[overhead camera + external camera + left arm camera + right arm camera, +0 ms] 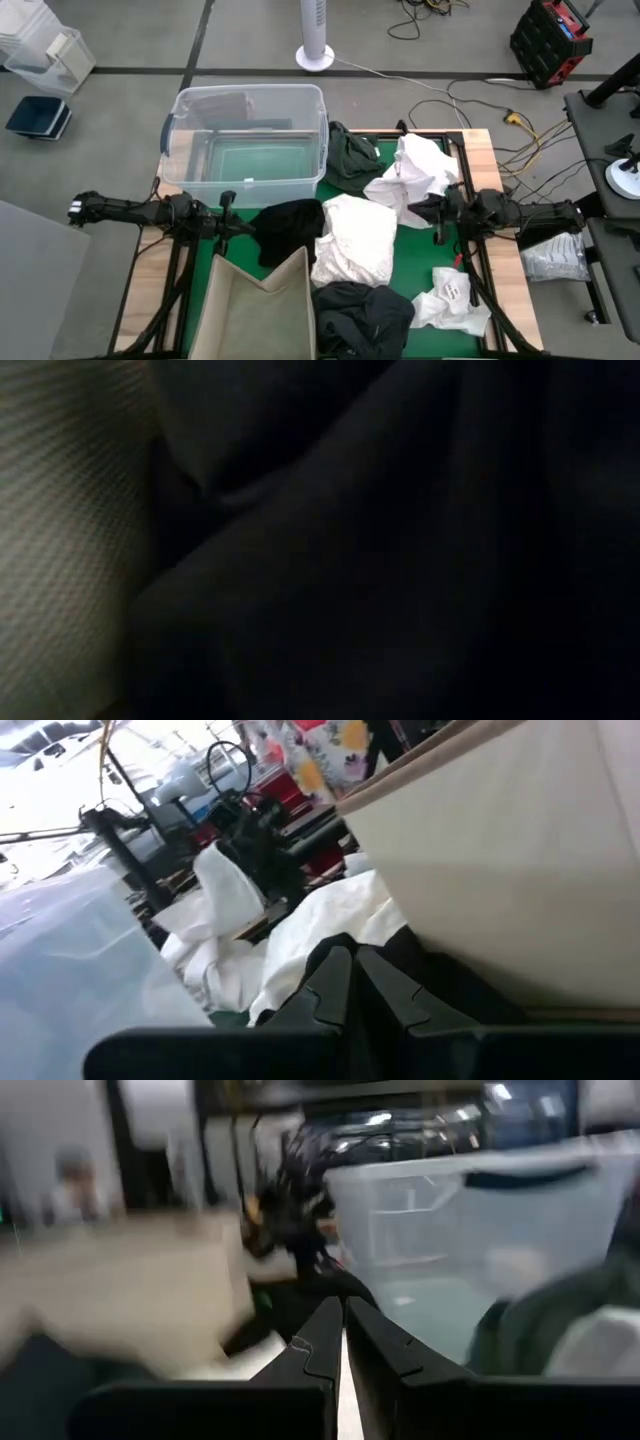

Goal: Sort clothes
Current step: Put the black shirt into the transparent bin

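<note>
My left gripper reaches in from the table's left and is shut by a black garment that lies beyond the far corner of the beige bin. My right gripper reaches in from the right and is shut and empty by a white garment, which stands bunched up beside it. Another white garment lies mid-table, a dark green one lies by the clear tub, and a black one lies at the near edge. Dark cloth fills the low view. My left gripper is near the black garment at its left edge, coming level from the table's left. The shut fingers hide whatever may be between them, so I cannot tell whether they pinch any of it, or the number of layers. The garment lies heaped on the table beyond the bin. My right gripper pinches nothing; a thin strip of the white cloth beyond shows between its fingers. It comes level from the table's right at the garment's near right edge. The garment rises in a peak beside the gripper, and its lower part rests on the table.
The clear tub stands at the far left of the table and the beige bin at the near left. A crumpled white piece lies near right on the green mat. A black frame rail runs along the right side.
</note>
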